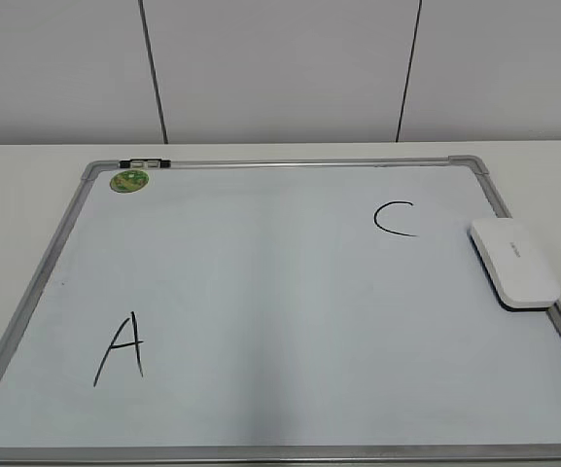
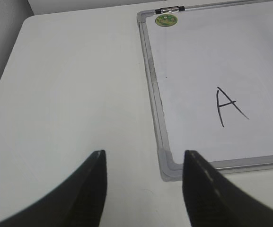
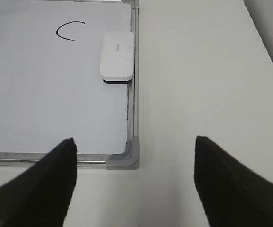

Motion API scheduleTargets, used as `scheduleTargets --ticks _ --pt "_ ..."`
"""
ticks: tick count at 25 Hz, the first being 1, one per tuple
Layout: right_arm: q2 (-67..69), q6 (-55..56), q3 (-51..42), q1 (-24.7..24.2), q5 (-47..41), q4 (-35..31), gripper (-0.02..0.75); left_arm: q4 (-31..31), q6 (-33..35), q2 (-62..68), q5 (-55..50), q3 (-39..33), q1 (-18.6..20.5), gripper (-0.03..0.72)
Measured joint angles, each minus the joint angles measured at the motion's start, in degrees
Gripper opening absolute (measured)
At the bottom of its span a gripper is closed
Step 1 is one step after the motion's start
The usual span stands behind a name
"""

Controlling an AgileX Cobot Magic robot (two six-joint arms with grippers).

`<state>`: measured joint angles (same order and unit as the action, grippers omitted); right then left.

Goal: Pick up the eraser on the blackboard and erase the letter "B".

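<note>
The blackboard [image 1: 261, 292] is a white dry-erase board with a grey frame, lying flat on the table. The white eraser [image 1: 514, 262] lies at its right edge, also in the right wrist view [image 3: 118, 56]. A black "A" [image 1: 122, 346] is at the near left and a black "C" [image 1: 395, 218] at the far right. No letter "B" shows on the board. My left gripper [image 2: 145, 158] is open over the table by the board's near-left corner. My right gripper [image 3: 135, 144] is open above the near-right corner, well short of the eraser. Neither gripper shows in the exterior view.
A small round green magnet [image 1: 129, 180] sits at the board's far-left corner, next to a black-and-silver clip [image 1: 145, 163] on the frame. The white table [image 3: 207, 71] extends right of the board and left of it [image 2: 70, 85]. A wall stands behind.
</note>
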<state>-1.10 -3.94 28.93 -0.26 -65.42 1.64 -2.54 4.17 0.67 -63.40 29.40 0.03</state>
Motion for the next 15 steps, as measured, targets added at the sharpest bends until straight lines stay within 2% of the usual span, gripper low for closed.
scheduleTargets --ticks 15 --pt "0.0 0.0 0.0 0.0 0.0 0.0 0.591 0.0 0.0 0.0 0.0 0.0 0.0 0.375"
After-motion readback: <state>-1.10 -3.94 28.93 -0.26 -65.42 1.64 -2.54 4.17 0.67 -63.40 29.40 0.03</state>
